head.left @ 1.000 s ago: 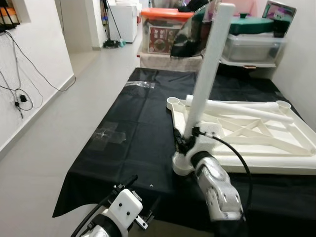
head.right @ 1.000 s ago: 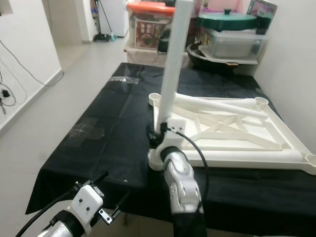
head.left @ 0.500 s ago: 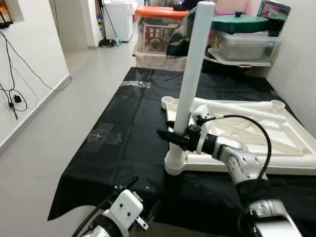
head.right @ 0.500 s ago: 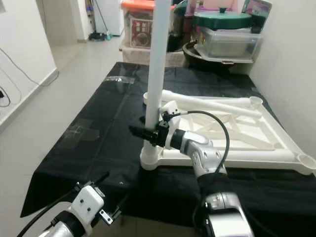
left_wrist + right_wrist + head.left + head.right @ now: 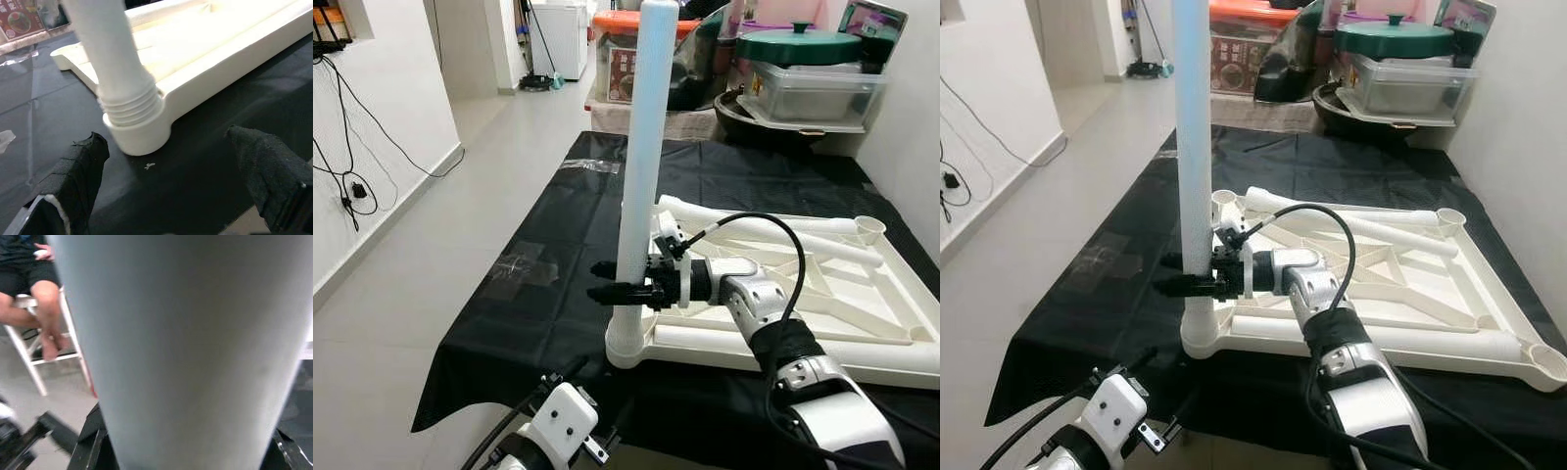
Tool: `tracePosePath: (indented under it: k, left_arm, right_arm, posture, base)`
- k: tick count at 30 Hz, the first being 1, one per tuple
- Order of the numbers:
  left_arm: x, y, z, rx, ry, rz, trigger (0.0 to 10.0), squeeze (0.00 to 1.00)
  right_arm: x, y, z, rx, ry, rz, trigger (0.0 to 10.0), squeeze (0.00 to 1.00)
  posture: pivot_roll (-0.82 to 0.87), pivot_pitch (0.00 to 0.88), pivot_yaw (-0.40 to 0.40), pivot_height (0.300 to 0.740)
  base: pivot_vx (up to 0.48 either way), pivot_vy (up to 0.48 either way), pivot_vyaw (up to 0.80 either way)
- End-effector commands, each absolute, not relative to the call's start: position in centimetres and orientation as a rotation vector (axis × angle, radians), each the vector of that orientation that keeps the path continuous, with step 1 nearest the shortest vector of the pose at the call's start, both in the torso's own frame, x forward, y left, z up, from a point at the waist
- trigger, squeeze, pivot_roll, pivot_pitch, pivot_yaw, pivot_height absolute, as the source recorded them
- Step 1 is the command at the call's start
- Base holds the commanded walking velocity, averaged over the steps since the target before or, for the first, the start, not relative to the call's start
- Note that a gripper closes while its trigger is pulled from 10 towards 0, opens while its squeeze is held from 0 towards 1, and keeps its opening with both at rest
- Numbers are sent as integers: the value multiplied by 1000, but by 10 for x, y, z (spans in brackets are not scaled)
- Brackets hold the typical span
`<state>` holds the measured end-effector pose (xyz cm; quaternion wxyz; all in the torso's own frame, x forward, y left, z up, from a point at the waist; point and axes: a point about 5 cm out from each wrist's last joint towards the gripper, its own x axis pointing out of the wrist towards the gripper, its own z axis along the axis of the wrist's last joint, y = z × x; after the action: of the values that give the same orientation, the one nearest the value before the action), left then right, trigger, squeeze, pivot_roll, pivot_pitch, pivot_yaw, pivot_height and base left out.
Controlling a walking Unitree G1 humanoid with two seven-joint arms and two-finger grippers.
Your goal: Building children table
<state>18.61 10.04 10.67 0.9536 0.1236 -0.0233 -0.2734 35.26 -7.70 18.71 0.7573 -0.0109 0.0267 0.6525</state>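
A white children's table top lies upside down on a black cloth. One white table leg stands upright in the near-left corner socket, its threaded end in the socket. My right gripper reaches in from the right and is shut on the leg just above the socket, its fingertips poking past it. The leg is close up in the right wrist view. Three loose legs lie across the table top. My left gripper hangs low by the cloth's front edge, open, fingers wide apart.
Storage boxes with an orange lid, a clear bin and a green-lidded pot crowd the far end. A white wall runs along the right. Cables hang on the left wall. A person sits on a white stool nearby.
The right arm has swung around the leg from the near side to the right side, still holding it. The leg, tilted before, now stands upright.
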Motion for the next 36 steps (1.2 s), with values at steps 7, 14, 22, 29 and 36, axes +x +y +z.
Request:
tracePosePath:
  k: [7, 14, 22, 29, 36]
  left_arm:
    - [186, 101, 108, 265, -55, -557, 10000, 0]
    - [188, 102, 107, 265, -54, -561, 10000, 0]
    - [191, 102, 107, 269, -54, -557, 10000, 0]
    - [191, 102, 107, 267, -55, -554, 10000, 0]
    - [192, 105, 111, 229, -65, -509, 10000, 0]
  right_arm:
    - [361, -99, 161, -6, 77, 823, 0, 0]
    - [344, -131, 153, 90, 72, 141, 0, 0]
    - [310, -112, 150, 236, 65, -273, 0, 0]
    - [314, -87, 155, 275, 53, -147, 10000, 1000]
    - [320, -91, 159, 225, -37, 88, 10000, 0]
  posture:
    - [118, 0, -61, 740]
    - [104, 0, -53, 740]
    - [109, 0, -52, 740]
    - [107, 0, -55, 740]
    - [105, 0, -58, 740]
  base:
    - [0, 0, 0]
    - [0, 0, 0]
    - [0, 0, 0]
    - [0, 0, 0]
    - [0, 0, 0]
